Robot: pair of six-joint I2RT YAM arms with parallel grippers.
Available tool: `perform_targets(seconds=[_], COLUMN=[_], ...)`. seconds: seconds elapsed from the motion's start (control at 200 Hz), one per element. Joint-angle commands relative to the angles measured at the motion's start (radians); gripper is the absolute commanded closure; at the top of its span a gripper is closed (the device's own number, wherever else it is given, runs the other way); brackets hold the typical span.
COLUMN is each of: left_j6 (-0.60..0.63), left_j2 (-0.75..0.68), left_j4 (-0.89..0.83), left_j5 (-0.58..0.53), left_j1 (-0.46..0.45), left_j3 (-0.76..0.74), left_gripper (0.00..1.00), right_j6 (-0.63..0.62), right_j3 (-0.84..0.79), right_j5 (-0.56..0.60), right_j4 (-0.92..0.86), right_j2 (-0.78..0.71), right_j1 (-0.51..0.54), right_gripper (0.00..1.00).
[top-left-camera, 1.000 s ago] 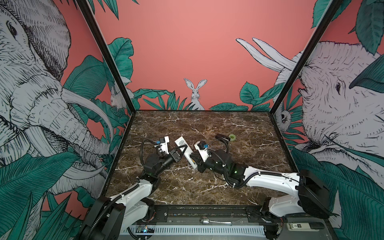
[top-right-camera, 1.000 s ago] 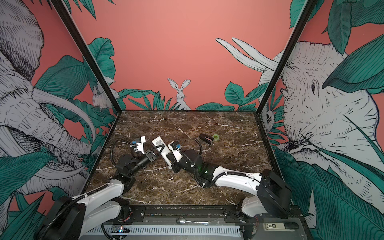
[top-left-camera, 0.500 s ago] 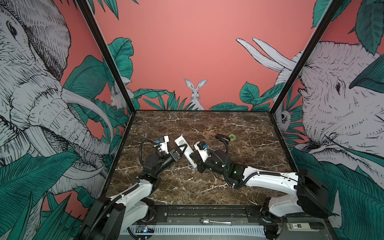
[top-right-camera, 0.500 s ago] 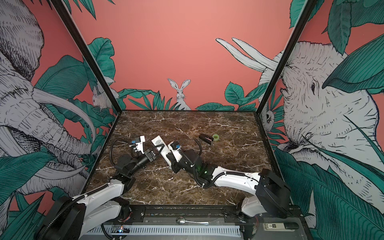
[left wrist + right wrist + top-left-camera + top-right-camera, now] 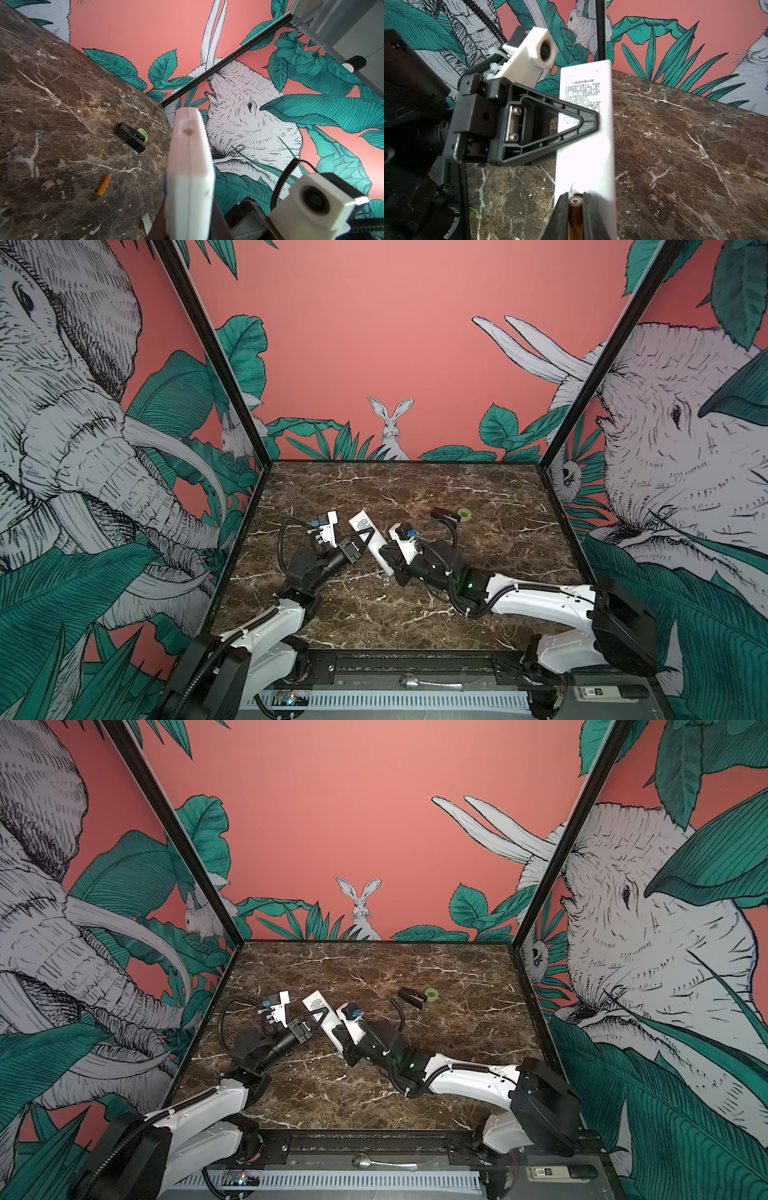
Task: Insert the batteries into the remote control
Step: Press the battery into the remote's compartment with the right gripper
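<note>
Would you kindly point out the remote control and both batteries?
remote control (image 5: 591, 166), right wrist view, plain white back.
loose battery (image 5: 103, 186), left wrist view, middle of orange body.
held battery (image 5: 575, 220), right wrist view, dark orange body.

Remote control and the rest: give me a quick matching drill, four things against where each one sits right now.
Things:
1. remote control
2. battery in the right wrist view
3. battery in the left wrist view
4. black object

Places:
A. loose on the marble table, on its own
B. on the table beside a green ring
C. clamped in the left gripper
D. pinched in the right gripper

Pairs: 1-C, 2-D, 3-A, 4-B.
</note>
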Motion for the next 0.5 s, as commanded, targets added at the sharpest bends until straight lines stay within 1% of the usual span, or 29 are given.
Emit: perform_targets(seconds=[0.0, 0.325, 0.495], left_j6=[-0.021, -0.021, -0.017], left_j2=[-0.029, -0.033, -0.033], left_j4=[0.079, 0.078, 0.068], left_j5=[-0.004, -0.004, -0.003], left_j1=[-0.004, -0.003, -0.004], left_j3=[0.017, 0.016, 0.017], left_gripper=[1.0, 1.0, 1.0], right_j6=[-0.01, -0.009, -0.01], right_j3=[-0.02, -0.022, -0.016], right_j5=[0.011, 0.008, 0.004], right_j4=[0.037, 0.046, 0.042], right_j2=[0.004, 0.001, -0.001], right_j1=[0.007, 0.007, 0.006], right_gripper=[0.83, 0.81, 0.78])
